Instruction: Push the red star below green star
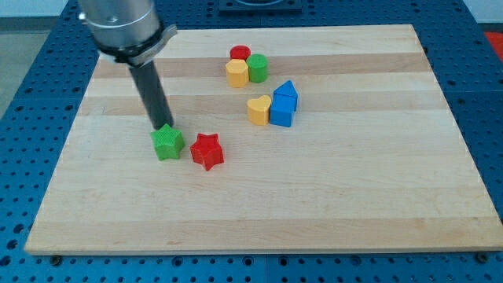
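The red star (207, 151) lies on the wooden board (259, 204), left of the middle. The green star (167, 143) lies just to its left and slightly higher, a small gap between them. My tip (163, 126) stands at the green star's upper edge, touching or nearly touching it, up and to the left of the red star. The dark rod rises from there to the view's top left.
A red cylinder (240, 54), a yellow block (236, 73) and a green cylinder (258, 68) cluster at the top middle. A yellow heart (258, 110), a blue cube (282, 113) and a blue triangular block (286, 93) sit right of the middle.
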Controlling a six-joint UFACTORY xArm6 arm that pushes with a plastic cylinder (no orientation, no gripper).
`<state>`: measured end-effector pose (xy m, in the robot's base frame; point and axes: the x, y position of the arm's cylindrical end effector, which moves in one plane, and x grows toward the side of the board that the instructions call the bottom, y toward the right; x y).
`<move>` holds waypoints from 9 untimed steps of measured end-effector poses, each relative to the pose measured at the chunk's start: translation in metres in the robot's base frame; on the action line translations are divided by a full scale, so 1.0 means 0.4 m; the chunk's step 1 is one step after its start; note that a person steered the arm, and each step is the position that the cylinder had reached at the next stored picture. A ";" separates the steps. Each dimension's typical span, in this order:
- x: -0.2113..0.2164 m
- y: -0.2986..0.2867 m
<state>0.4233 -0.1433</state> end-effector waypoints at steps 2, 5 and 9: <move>0.080 0.153; 0.129 0.310; 0.217 0.177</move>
<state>0.5103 -0.0725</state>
